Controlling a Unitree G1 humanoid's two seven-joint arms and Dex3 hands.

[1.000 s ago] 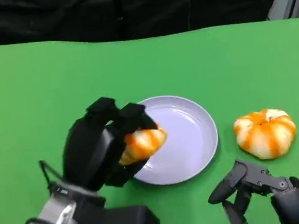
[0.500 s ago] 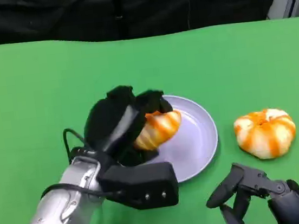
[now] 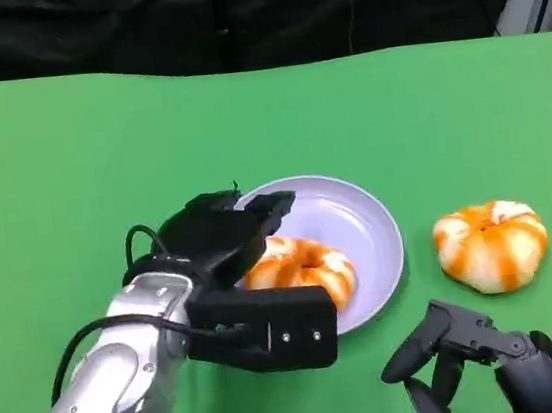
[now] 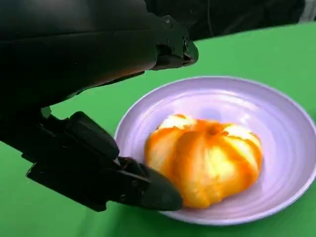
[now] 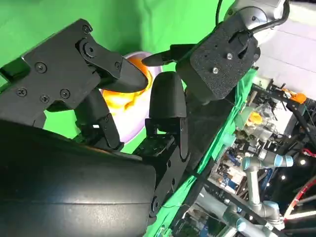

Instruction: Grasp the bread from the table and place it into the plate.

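The round orange-and-white striped bread roll point(image 3: 299, 271) rests inside the shallow lilac plate point(image 3: 363, 221), just beyond the left hand point(image 3: 222, 238), whose fingers point(image 4: 123, 185) spread apart around it, apparently to leave it seated there

Your left hand point(image 3: 221, 235) reaches forward from its silver forearm, fingers point(image 4: 123, 180) spread apart and holding nothing. Your right hand point(image 3: 465, 349) sits low at your right side, fingers loosely curled and empty.
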